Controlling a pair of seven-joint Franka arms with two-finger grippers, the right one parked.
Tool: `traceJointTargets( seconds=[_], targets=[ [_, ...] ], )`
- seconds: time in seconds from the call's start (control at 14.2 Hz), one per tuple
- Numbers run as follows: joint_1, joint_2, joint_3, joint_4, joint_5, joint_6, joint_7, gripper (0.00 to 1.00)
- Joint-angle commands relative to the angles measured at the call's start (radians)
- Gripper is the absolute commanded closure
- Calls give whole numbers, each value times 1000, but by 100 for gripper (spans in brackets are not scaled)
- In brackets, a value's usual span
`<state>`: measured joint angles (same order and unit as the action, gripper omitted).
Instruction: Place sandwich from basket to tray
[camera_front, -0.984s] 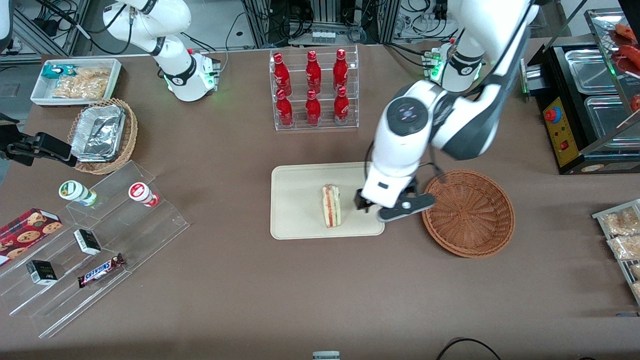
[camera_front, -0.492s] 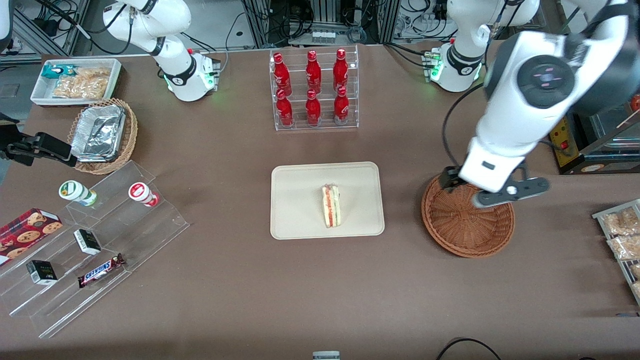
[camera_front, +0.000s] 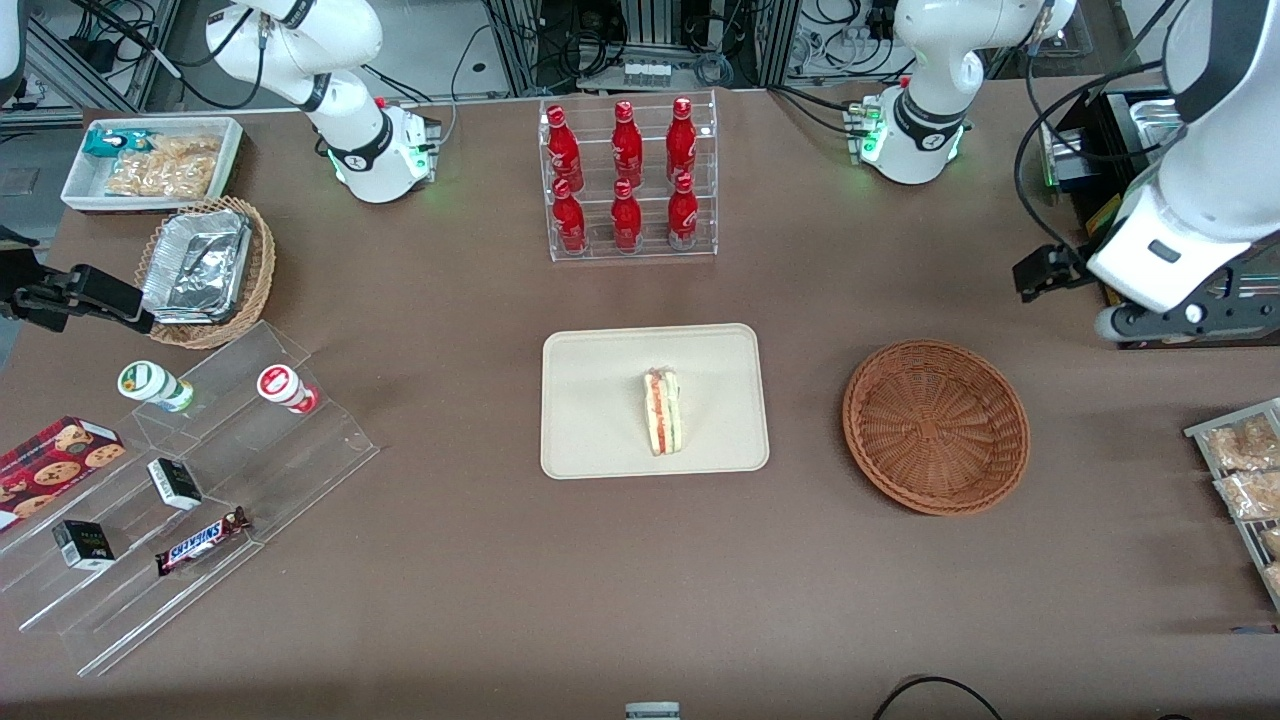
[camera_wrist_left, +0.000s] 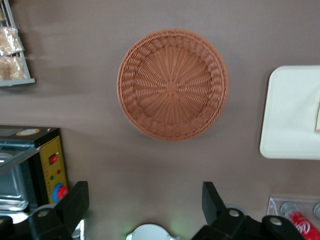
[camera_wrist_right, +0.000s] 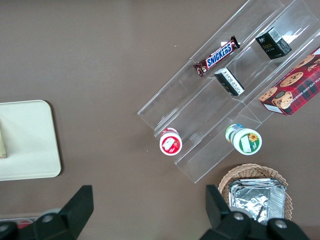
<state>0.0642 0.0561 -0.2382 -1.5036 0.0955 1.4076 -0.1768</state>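
- Now the left gripper (camera_wrist_left: 142, 212) hangs high toward the working arm's end of the tabletop (camera_front: 600, 600), having pulled away from the flat beige rectangular tray (camera_front: 600, 440); its jaws stand wide and hold nothing.
- The small triangular sandwich wedge (camera_front: 662, 411) lies on that tray, and the round reddish-brown wicker basket (camera_front: 935, 427) beside the tray sits empty, so the task looks done.
- On the clear stepped stand, well apart from the tray, a brown bar (camera_front: 201, 540) reads "SNICKERS".

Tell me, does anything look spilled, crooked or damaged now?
Nothing stands out. The sandwich lies intact on the tray, the basket sits flat and empty, and the gripper hangs open above the table, farther from the front camera than the basket.
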Motion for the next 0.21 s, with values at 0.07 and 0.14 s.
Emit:
traceJointTargets(
  seconds=[0.07,0.14],
  targets=[
    [17,-33,-20,-26,-8,-4,40,0],
    [17,-33,-20,-26,-8,-4,40,0]
  ],
)
